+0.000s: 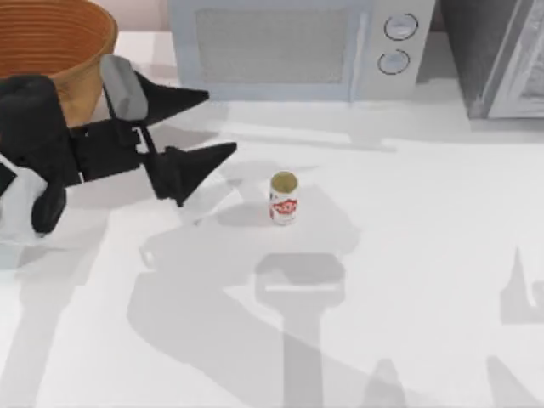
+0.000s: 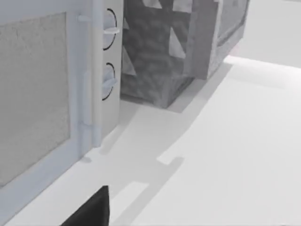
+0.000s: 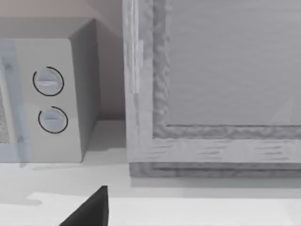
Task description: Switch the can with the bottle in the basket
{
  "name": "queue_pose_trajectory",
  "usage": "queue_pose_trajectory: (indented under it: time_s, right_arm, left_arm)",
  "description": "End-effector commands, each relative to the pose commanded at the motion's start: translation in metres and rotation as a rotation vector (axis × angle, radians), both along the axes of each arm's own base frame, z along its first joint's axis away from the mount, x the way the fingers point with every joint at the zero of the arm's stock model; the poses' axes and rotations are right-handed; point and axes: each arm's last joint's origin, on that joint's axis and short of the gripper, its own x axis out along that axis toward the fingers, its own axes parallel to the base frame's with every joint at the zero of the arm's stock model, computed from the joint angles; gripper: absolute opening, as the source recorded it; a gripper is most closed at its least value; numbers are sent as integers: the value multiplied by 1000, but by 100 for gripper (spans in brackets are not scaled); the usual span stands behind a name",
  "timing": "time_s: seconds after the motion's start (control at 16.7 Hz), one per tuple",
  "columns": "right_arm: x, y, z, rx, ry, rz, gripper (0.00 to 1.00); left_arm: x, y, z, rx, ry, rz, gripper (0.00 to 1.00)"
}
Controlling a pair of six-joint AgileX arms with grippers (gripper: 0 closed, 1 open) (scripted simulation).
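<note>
White tabletop: left gripper [image 1: 204,129], fingers spread and empty, approaches the small red-labelled white can [image 1: 284,198] at its four o'clock; woven orange-brown basket [image 1: 59,38] behind. Next: straddle, close.

Left gripper [image 1: 208,127] at table's left, fingers spread wide and empty, tips pointing right. Can [image 1: 283,198] upright on table [image 1: 408,255], near the lower fingertip, not touching. Basket [image 1: 59,47] at far left corner, behind the arm. Microwave [image 1: 297,47] along back edge.

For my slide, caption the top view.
Left gripper open beside the basket, the can upright on the table before the microwave.
</note>
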Motion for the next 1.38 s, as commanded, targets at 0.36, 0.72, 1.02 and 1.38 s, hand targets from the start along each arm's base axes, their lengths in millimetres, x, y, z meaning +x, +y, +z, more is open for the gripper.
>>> queue_pose_trajectory:
  time_s: [0.36,0.72,1.02,1.38]
  right_arm:
    - [0,0,0,0,0,0,100]
    - [0,0,0,0,0,0,100]
    - [0,0,0,0,0,0,100]
    - [0,0,0,0,0,0,100]
  left_arm:
    - [-94,33,93,19,-44,260,100]
    - [-173,40,108,23,-46,415,100]
    - [-229,49,98,26,-73,661,100]
    - [-265,65,67,37,-96,1039,100]
